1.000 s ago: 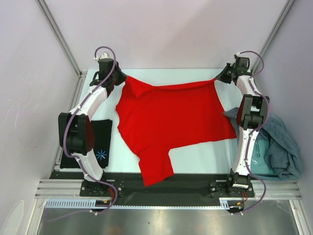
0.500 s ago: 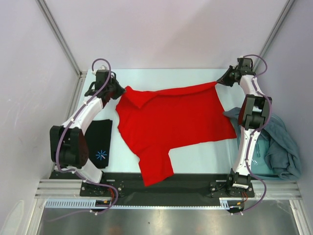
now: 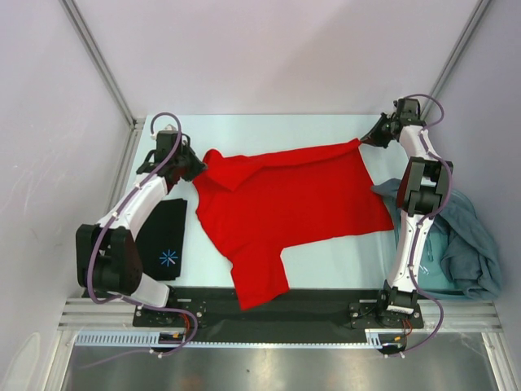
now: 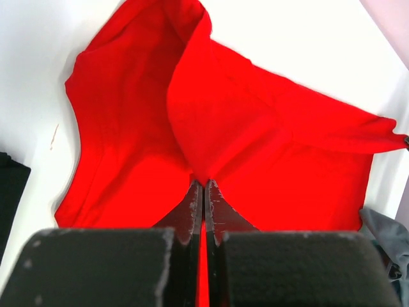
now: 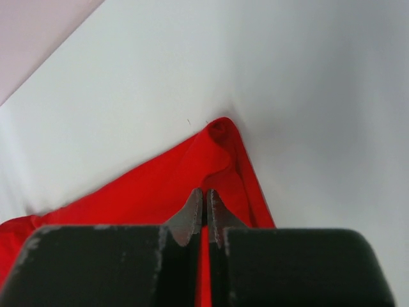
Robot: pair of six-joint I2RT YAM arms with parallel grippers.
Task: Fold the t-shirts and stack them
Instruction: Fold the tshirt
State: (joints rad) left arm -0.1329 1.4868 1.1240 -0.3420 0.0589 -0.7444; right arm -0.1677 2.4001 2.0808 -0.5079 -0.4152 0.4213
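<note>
Across the middle of the table point(image 3: 326, 126) lies the red t-shirt point(image 3: 293, 195), its far corners pinched by the left gripper point(image 3: 198, 165) and right gripper point(image 3: 364, 140), both clamped tight. They're folding it, I'd say; next the flap needs laying down and letting go.

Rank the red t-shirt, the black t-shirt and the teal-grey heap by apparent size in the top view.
1. red t-shirt, spread out.
2. teal-grey heap, bunched.
3. black t-shirt, folded.
Both 2 and 3 are partly hidden, so their order is less sure.
</note>
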